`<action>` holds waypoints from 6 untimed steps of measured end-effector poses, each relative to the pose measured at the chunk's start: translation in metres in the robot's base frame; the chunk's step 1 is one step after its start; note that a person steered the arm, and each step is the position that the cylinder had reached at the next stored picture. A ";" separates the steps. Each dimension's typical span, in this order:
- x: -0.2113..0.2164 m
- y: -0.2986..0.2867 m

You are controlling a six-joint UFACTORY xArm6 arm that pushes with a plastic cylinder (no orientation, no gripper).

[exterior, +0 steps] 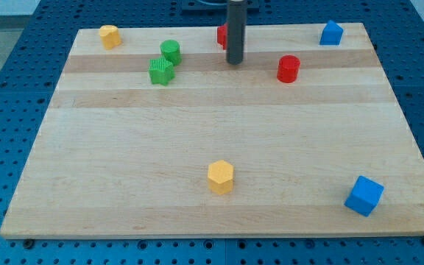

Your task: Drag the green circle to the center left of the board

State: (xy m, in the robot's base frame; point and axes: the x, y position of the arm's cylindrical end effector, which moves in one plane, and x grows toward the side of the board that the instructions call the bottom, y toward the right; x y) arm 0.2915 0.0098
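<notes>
The green circle [171, 51] stands near the counter's [197, 140] top left, touching a green star [161, 71] at its 7 o'clock. My tip [234, 62] is well apart at its 3 o'clock, beside a half-hidden red block [221, 35]. A red cylinder [288, 68] sits at the tip's 3 o'clock. No claw shows, so its state cannot be told. Nothing here is a container.

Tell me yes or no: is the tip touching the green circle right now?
No: my tip stands apart from the green circle, off to its right near the view's top.
</notes>
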 end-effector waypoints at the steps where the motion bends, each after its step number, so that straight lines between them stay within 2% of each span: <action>1: -0.003 -0.034; 6: -0.049 -0.166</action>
State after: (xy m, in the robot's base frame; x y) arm 0.2429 -0.1567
